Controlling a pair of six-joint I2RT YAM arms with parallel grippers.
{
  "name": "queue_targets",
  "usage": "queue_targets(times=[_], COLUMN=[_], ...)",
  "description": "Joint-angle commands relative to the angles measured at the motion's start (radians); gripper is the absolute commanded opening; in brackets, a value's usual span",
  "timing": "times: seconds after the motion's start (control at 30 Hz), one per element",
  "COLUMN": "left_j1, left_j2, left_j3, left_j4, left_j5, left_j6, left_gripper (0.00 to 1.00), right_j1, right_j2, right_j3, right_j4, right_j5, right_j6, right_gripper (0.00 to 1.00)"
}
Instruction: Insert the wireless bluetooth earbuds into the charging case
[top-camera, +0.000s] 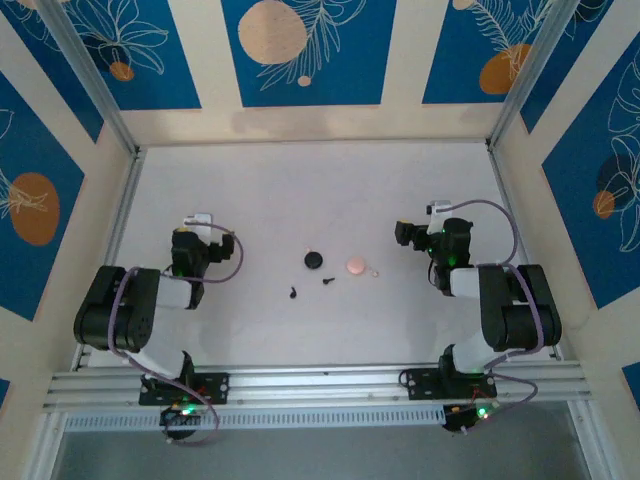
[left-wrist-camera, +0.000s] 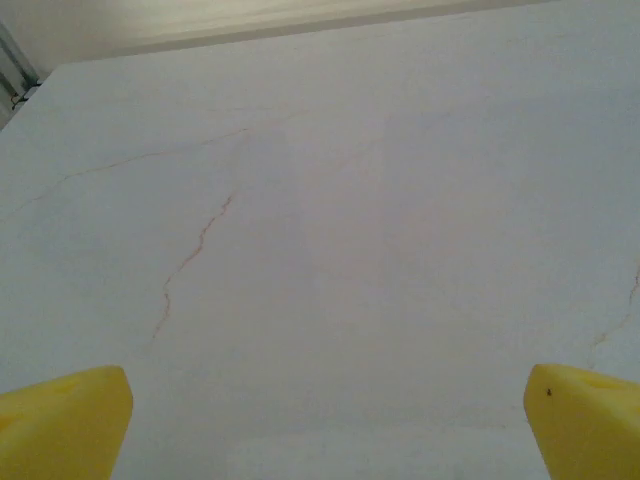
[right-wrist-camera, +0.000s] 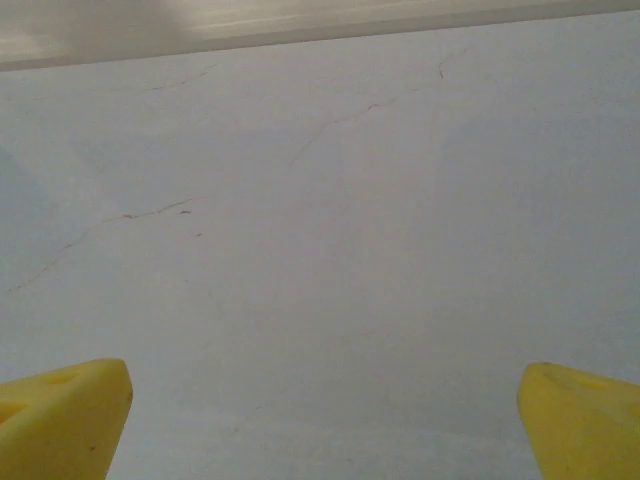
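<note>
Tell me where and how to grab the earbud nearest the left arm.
Probably pinch the earbud across its short body, coming straight down from above: it lies low on the table, with bare surface around it. Its finer shape is too small to tell.

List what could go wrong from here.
1. The earbuds are tiny and lie loose on the table; wide-open jaws may flick one away.
2. The black disc sits close by in the same colour, so a grasp could land on it instead.
</note>
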Motion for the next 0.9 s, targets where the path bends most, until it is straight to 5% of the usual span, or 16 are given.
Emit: queue_targets(times=[0.0, 0.77, 0.87], left_j1=[0.006, 0.006, 0.005], left_j2=[-0.009, -0.011, -0.023], left_j3=[0.015, 0.011, -0.002], left_j4=[0.011, 0.018, 0.035], left_j5=[0.024, 0.035, 0.073], left_j6=[0.009, 0.014, 0.029], left_gripper=[1.0, 1.0, 1.0], right_j1=[0.001, -0.001, 0.004], right_j2=[0.0, -0.004, -0.058], right_j3=[-0.01, -0.01, 0.036], right_j4=[0.031, 0.031, -0.097], right_j5=[0.017, 0.011, 0.012], right_j6=[-0.005, -0.006, -0.011], right_gripper=[0.99, 0.99, 0.99])
